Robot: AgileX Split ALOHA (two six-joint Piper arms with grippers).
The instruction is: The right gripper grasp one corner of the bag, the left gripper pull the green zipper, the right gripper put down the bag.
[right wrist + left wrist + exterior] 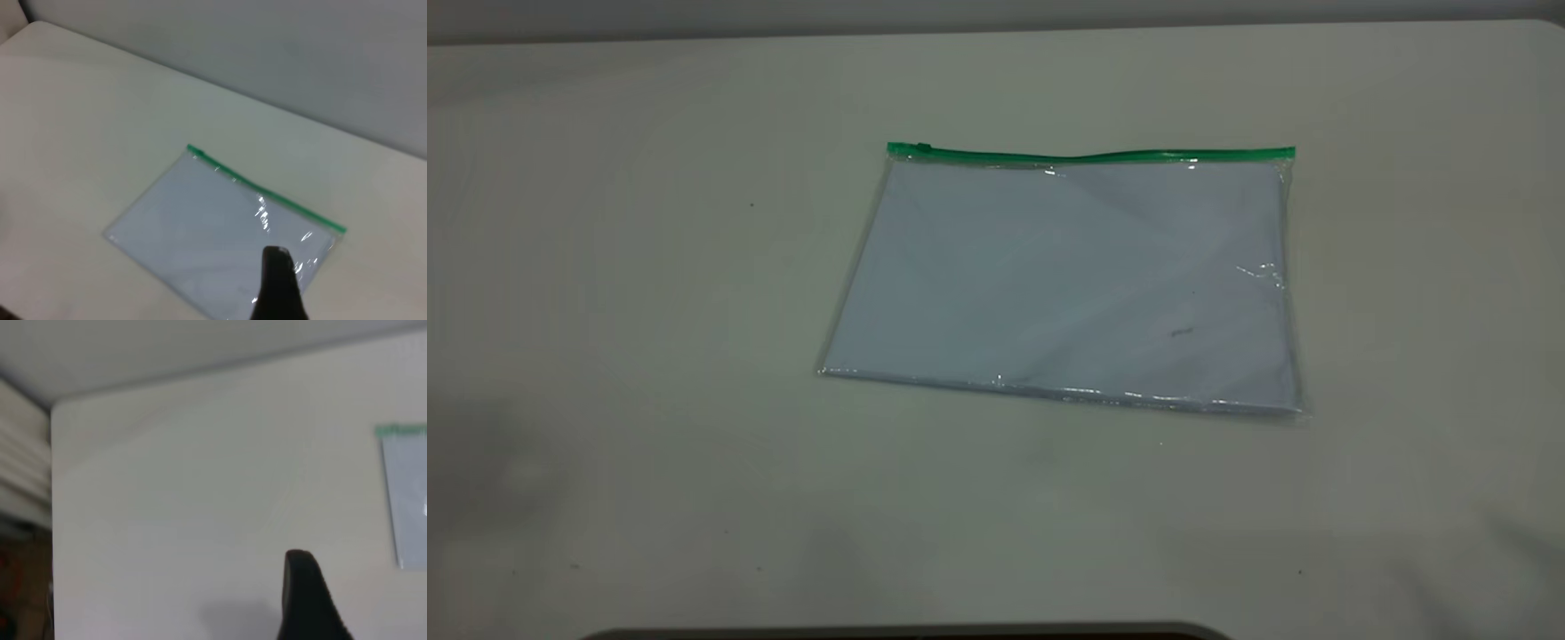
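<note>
The bag (1067,276) lies flat on the white table, a clear pouch with pale bluish sheets inside. The green zipper (1089,156) runs along its far edge, with the slider tab (922,148) at the left end. The green-tipped corner of the bag (1288,153) is at the far right. Neither gripper shows in the exterior view. In the right wrist view, my right gripper (279,283) hangs above the bag (200,227), near its green-tipped corner (339,228). In the left wrist view, my left gripper (303,593) is over bare table, apart from the bag (407,493).
The white table (605,356) surrounds the bag on all sides. Its far edge meets a grey wall (996,13). In the left wrist view the table's side edge (52,520) shows, with clutter beyond it.
</note>
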